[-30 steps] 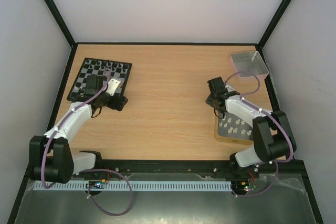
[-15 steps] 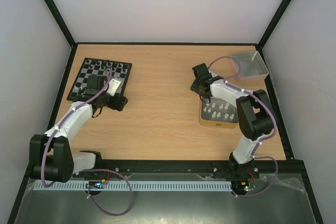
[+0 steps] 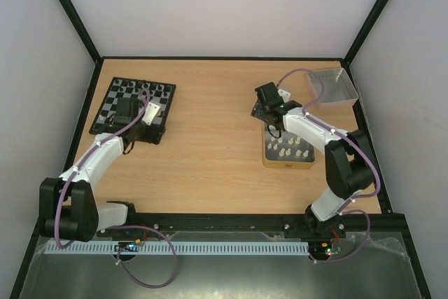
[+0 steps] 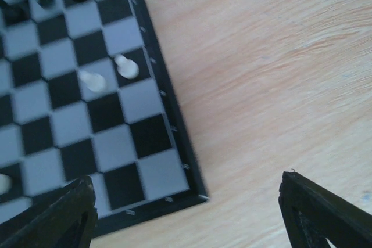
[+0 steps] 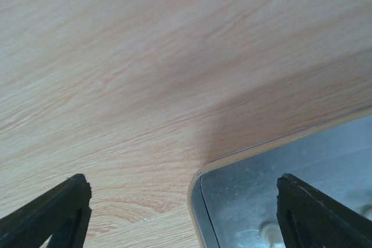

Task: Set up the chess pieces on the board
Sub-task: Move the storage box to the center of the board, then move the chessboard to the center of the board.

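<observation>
The left gripper (image 4: 186, 181) hangs released over the board (image 4: 87, 114) at its right edge; the right gripper (image 5: 183, 181), released, hangs over the far-left corner of the tray (image 5: 290, 190).

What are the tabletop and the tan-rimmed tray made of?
Tabletop: likely wood or wood-look laminate, matte; pale streaky grain shows. Tan-rimmed tray: tan rim, grey floor with a dull sheen, perhaps metal or plastic; unclear.

Pale wood-grain rectangular tabletop (image 3: 217, 152), enclosed by plain matte white walls: back wall (image 3: 224, 5) at 12 o'clock, side walls at 9 (image 3: 35, 103) and 3 o'clock (image 3: 413, 103). Slim black corner struts rise at 11 (image 3: 70, 10) and 1 o'clock (image 3: 376, 10). At 6 o'clock, a white slotted plastic strip (image 3: 224, 248) borders a dull grey metal sheet (image 3: 231, 278). Lighting is soft and even.
</observation>
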`<state>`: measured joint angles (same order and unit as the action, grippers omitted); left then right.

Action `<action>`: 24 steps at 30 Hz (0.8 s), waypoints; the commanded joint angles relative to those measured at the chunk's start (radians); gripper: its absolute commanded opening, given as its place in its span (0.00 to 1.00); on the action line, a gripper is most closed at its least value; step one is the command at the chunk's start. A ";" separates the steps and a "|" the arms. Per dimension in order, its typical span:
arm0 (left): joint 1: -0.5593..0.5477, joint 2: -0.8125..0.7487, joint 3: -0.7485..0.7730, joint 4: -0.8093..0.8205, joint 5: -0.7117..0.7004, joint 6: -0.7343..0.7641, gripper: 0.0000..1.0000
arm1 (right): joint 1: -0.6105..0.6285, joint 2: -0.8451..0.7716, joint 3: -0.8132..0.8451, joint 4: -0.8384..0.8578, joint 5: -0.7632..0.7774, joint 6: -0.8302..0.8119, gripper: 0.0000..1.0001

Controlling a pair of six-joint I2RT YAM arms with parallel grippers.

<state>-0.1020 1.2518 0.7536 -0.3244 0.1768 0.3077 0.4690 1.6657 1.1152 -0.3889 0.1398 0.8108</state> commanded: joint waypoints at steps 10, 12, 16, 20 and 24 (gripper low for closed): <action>0.304 0.239 0.325 0.079 -0.200 0.154 0.44 | 0.083 -0.066 0.064 -0.113 0.160 -0.082 0.90; 0.361 0.304 0.381 0.103 -0.220 0.165 0.43 | 0.091 -0.068 0.055 -0.076 0.124 -0.089 0.88; 0.455 0.464 0.539 0.092 -0.210 0.162 0.28 | 0.091 -0.074 0.006 0.023 0.022 -0.092 0.80; 0.488 0.639 0.706 0.058 -0.206 0.163 0.18 | 0.091 -0.047 0.002 0.067 -0.041 -0.084 0.65; 0.512 0.789 0.857 0.011 -0.147 0.129 0.10 | 0.095 -0.022 -0.005 0.107 -0.072 -0.088 0.48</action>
<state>0.3946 1.9434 1.5028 -0.2539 -0.0181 0.4599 0.5587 1.6142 1.1286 -0.3420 0.1146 0.7265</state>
